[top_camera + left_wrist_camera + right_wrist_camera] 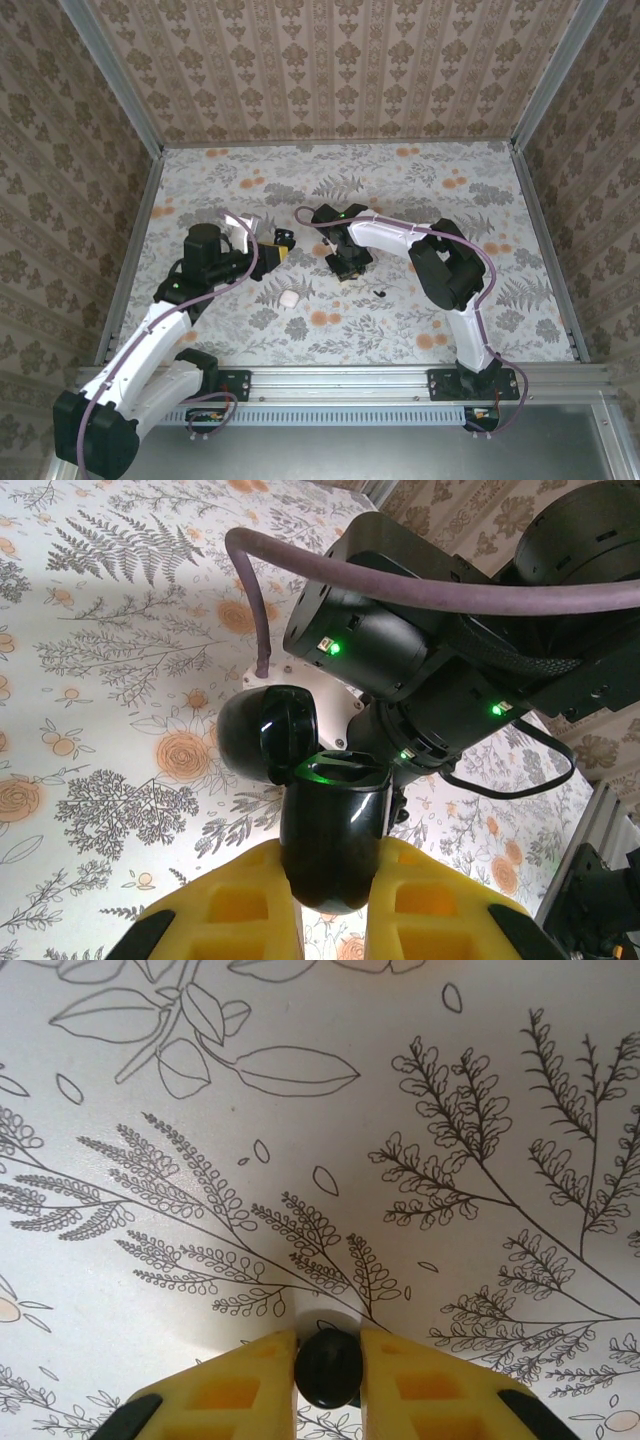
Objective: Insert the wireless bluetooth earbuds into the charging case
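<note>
Yellow-padded left gripper (pixel 332 905) clamps the open black case (pixel 330 820), while right of the case the right gripper (pixel 328 1380) pinches one earbud (pixel 327 1363).

Case: glossy black rounded charging case (pixel 330 830), pinched upright between the yellow fingers of the left gripper (pixel 335 858), left of the table's (pixel 400 190) middle.
Lid: lid (pixel 268 735) hinged open, swung back to the left of the case body; the open rim catches a green glint.
First earbud: tiny black round first earbud (pixel 328 1370), pressed between the right gripper's (pixel 328 1345) fingertips, close over the table.
Second earbud: second earbud (pixel 380 293), a dark speck lying loose on the table, near the first, well apart from the case.
</note>
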Motion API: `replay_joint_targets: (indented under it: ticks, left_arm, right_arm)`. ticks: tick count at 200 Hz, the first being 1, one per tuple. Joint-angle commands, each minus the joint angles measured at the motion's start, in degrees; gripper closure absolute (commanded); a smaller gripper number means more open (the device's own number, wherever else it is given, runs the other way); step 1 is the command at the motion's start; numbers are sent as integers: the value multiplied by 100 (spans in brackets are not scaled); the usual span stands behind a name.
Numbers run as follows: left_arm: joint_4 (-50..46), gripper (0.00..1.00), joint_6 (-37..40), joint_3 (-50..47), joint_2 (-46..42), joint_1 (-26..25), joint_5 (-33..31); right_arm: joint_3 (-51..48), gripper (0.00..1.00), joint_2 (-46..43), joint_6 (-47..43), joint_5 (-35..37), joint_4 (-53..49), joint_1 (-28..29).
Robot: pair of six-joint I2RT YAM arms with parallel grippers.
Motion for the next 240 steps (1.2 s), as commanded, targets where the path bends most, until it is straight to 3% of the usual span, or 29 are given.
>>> replay_joint_targets:
  ticks: [1, 102, 147, 240]
  left_arm:
    - [391, 100, -130, -154, -59, -56, 91]
    - [1846, 100, 169, -218, 26, -271, -120]
    - [2307, 100, 434, 1, 232, -913, -707]
    - [3262, 100, 679, 397, 755, -1821, -1849]
  right_arm:
    - [-175, 81, -333, 50, -61, 108, 15]
    - [-715, 83, -3132, 1451, -1004, 932, -489]
    - [-1133, 82, -4331, 2673, -1205, 2011, -485]
    - [-1619, 81, -5186, 4566, -1229, 3917, -435]
